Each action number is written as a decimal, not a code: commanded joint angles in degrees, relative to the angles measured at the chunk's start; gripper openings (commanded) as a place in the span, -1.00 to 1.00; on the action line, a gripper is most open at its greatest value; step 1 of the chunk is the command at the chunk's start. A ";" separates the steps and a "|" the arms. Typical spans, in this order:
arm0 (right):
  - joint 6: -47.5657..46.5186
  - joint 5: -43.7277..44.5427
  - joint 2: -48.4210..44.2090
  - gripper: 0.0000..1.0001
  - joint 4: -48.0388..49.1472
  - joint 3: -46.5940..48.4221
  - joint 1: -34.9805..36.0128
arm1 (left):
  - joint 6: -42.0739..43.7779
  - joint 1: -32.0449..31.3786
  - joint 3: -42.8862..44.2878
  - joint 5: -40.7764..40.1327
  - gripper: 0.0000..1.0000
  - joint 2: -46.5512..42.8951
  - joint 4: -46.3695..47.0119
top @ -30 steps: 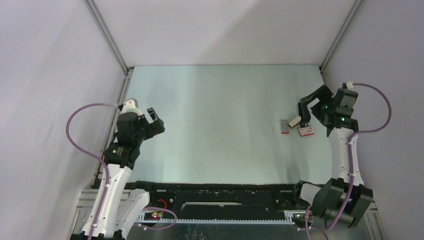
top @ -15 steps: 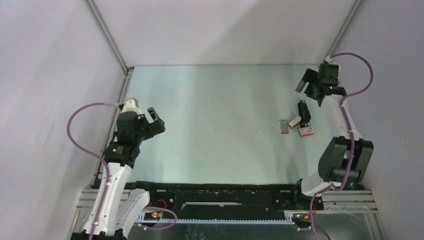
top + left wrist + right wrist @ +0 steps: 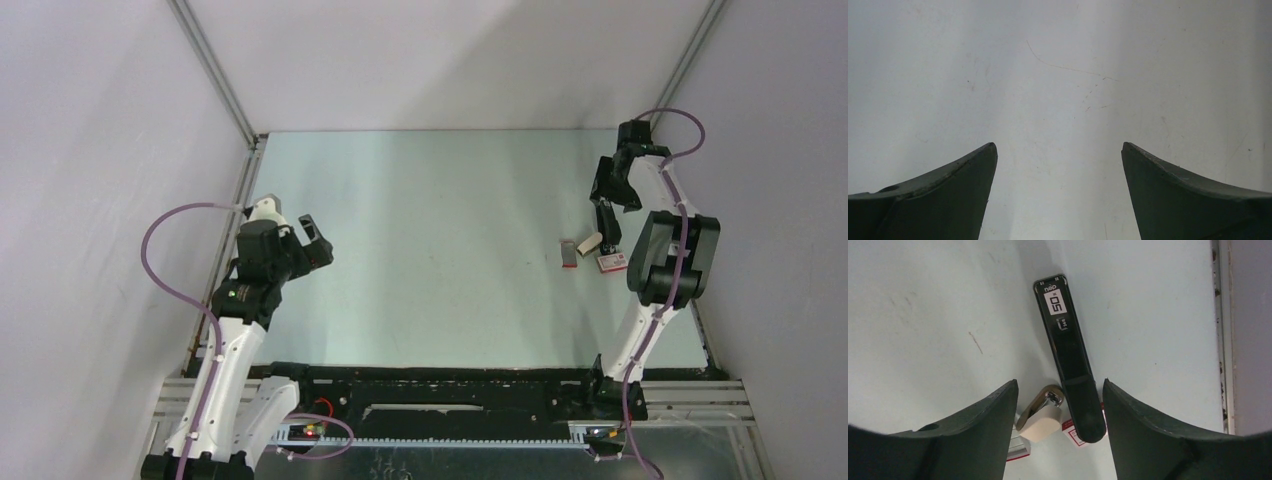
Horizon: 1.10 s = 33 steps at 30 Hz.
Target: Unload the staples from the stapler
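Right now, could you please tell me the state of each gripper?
Left gripper: open, empty.
Right gripper: open, empty, near the stapler.

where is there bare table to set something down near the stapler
Bare: the wide middle of the table between the left gripper and the grey tray, and the far strip behind the stapler. Crowded: the stapler's near end, where beige piece, red-and-white box and tray cluster.
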 commanded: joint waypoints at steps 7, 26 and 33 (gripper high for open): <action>-2.40 4.50 4.03 0.31 -1.60 4.48 -1.40 | 0.26 0.63 2.49 0.81 1.00 0.49 1.47; -1.59 -1.27 9.16 0.23 -2.07 5.53 -3.09 | 0.26 0.73 2.33 1.93 1.00 0.80 1.80; -2.19 0.02 11.34 0.24 -2.08 5.92 -2.83 | 0.26 0.74 2.60 2.19 1.00 2.07 1.82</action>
